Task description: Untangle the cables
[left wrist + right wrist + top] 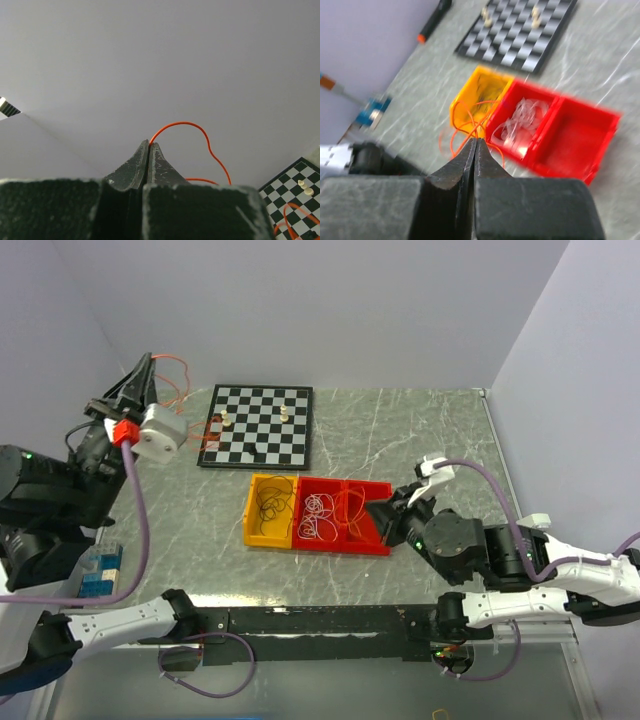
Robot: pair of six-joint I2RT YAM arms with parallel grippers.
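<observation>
Two pincers, each closed on an orange-red wire

We see the left gripper (150,146) raised off to the left of the chessboard (258,425). Its two fingers are pressed tight together on an orange-red cable (182,122), which arches up from the tips and trails down toward the board. Just on the near side of the chessboard sits a yellow bin (252,525) holding a black cable (272,502) in loose loops. Touching the bin is a red tray (340,545), with white cables (320,518) heaped in the compartment beside the bin. The right gripper (476,142) is at the tray's far end, nearer us and to the right of the chessboard. Its fingers are closed too, nipping a second orange-red cable (470,125), though that view is blurred.
</observation>
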